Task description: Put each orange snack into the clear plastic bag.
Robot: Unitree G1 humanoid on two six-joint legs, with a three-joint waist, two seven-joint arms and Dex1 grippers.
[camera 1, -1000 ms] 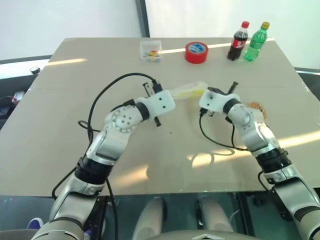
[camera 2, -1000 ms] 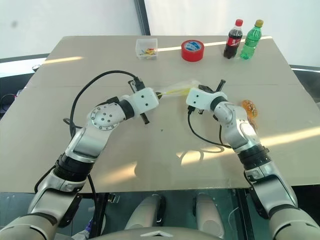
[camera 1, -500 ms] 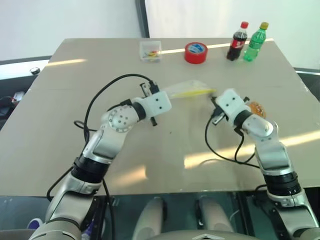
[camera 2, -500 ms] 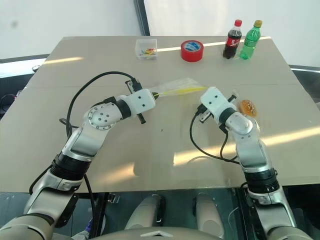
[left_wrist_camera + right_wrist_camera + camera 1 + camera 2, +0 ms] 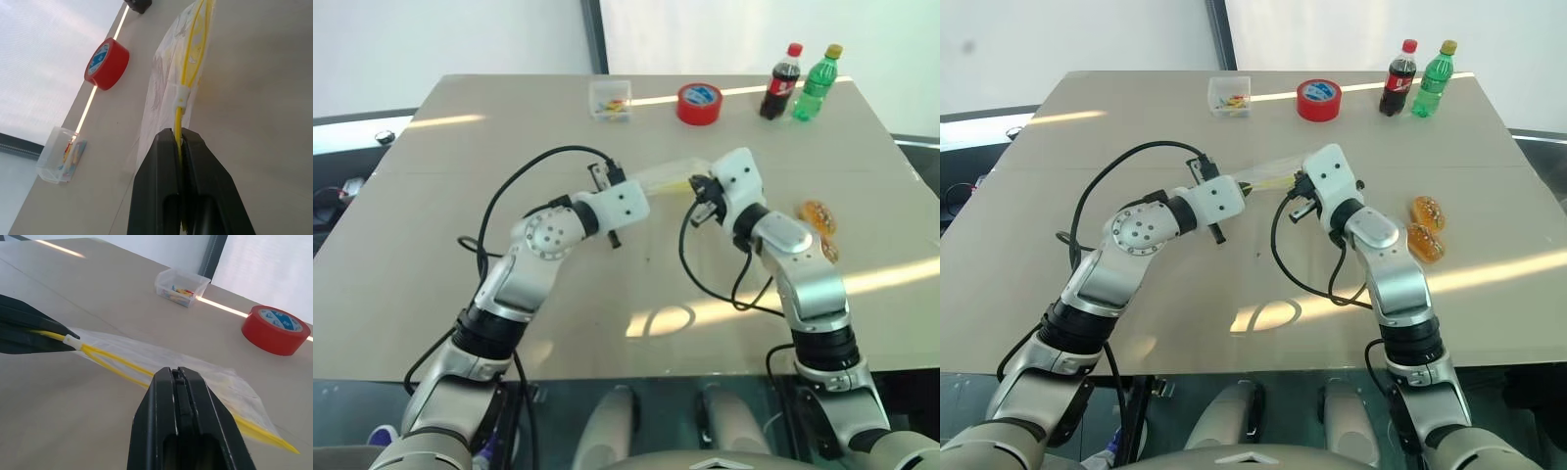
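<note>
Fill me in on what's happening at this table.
The robot holds the bag up over the table. The left gripper is shut on its yellow strip, and the right gripper is shut at the bag's other end. Both snacks lie on the table to the right, not yet bagged.

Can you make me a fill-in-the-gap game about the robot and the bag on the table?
1. The left tool is shut on the ______ strip of the clear plastic bag.
2. The tape roll is ______.
3. The number of orange snacks lying on the table is ______.
4. The green bottle stands beside a dark bottle with a ______ cap.

Missing words: yellow; red; two; red
</note>
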